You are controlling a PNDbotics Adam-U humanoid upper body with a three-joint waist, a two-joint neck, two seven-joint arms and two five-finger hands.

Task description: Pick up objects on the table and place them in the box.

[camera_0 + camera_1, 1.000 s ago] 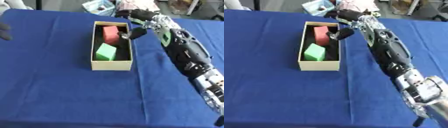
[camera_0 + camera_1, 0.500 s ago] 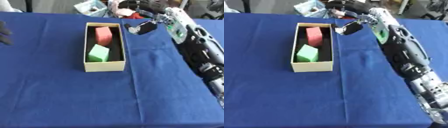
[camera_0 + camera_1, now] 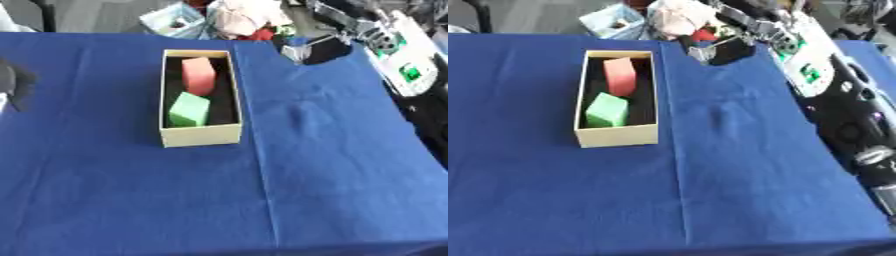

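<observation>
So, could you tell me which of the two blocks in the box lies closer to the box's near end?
The green block: it sits in the near half of the box, while the red block lies beyond it, toward the far end.

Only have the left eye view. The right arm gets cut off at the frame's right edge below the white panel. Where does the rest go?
Observer: In the right eye view the right arm runs on as a wide black section down the right side of the picture, and it hides part of the blue cloth.
Operator: Where does it end? Any joint showing?
Observer: Yes. A silver joint shows near the right edge, nearer to the camera than the box. Below it the arm leaves the picture at the lower right.
</observation>
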